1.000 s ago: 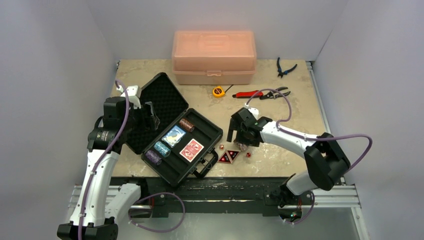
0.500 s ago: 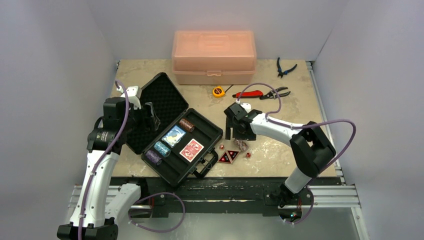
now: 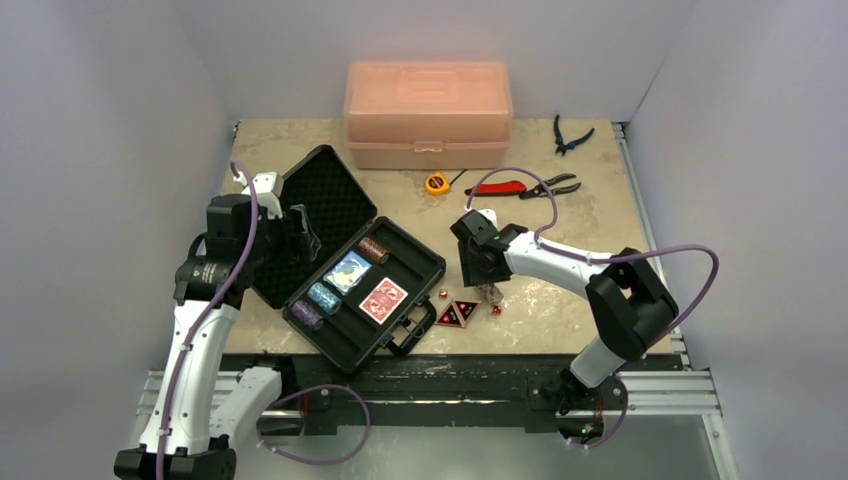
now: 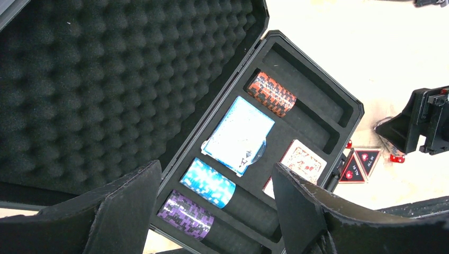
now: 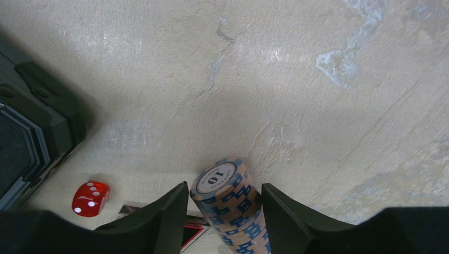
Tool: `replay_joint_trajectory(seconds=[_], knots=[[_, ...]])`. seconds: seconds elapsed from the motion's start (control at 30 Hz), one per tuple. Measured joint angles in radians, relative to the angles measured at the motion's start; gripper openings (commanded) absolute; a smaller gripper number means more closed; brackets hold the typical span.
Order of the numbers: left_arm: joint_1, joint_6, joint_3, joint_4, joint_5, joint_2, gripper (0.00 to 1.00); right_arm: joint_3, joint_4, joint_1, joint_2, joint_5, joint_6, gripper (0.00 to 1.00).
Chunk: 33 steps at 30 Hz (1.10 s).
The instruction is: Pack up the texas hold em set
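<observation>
From above, the open case (image 3: 345,280) lies left on the worktop (image 3: 600,210), with the triangles (image 3: 457,313) just beside it. Left wrist: the left jaws gape wide and empty above the case. Right wrist: the right jaws are closing around a chip stack (image 5: 227,203) near a red die (image 5: 89,197).
</observation>
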State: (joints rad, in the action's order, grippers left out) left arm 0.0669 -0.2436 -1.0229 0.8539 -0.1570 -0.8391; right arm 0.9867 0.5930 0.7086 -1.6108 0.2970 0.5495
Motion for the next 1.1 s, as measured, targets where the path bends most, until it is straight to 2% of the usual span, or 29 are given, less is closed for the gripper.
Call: replay_joint_trajectory(seconds=[0.1,0.2,0.27,0.4,0.7,1.03,1.1], knots=[[0.0,0.0,0.0,0.0,0.0,0.0,0.76,-0.003,-0.01,0.0,0.0,-0.002,-0.036,0.39],[0.0,0.0,0.0,0.0,-0.001,0.0,0.76,-0.004,-0.016,0.0,0.002,-0.006,-0.065,0.33],[0.0,0.0,0.0,0.0,-0.001,0.0,0.76,-0.005,-0.021,0.0,0.002,-0.009,-0.083,0.23],[0.0,0.0,0.0,0.0,-0.002,0.0,0.76,-0.008,-0.027,0.0,0.006,-0.024,-0.11,0.08],[0.0,0.0,0.0,0.0,-0.013,0.0,0.76,-0.007,-0.023,0.0,0.051,-0.052,-0.144,0.0],[0.0,0.0,0.0,0.0,-0.022,0.008,0.76,0.013,-0.03,0.0,0.089,-0.055,-0.159,0.0],[0.0,0.0,0.0,0.0,-0.022,0.011,0.76,0.013,-0.036,0.0,0.086,-0.057,-0.166,0.06]])
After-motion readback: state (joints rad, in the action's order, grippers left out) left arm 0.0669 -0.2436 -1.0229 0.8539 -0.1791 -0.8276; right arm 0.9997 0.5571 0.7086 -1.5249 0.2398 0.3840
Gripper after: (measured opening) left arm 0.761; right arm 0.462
